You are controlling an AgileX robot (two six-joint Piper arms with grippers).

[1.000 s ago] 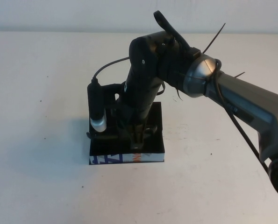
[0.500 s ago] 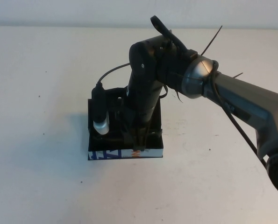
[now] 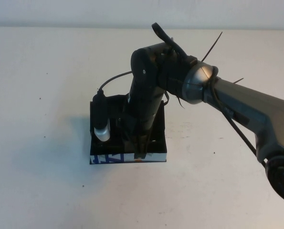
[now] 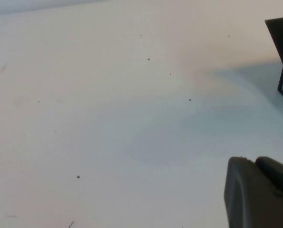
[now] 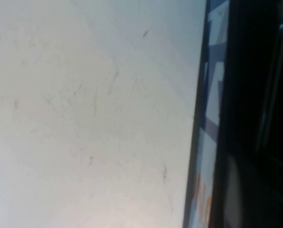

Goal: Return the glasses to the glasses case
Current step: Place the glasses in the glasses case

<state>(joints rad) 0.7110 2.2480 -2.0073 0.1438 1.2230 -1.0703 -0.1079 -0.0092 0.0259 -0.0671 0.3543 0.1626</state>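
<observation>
Since a second ago: right arm lowered slightly, case still about where it was on the bench. Right tool low over the case's near edge, by the printed side; jaw nearly shut and opening slightly; cannot tell whether anything is held. Glasses not distinguishable against the black case top; possibly under the tool, cannot confirm. Left tool parked over bare bench, well clear of the case, finger gap not shown. Judged handling: glasses light, stiff plastic, slippery lenses, hinges fragile; best pinched at the bridge or a temple, never on lenses. Case light, slides easily under side pushes.
</observation>
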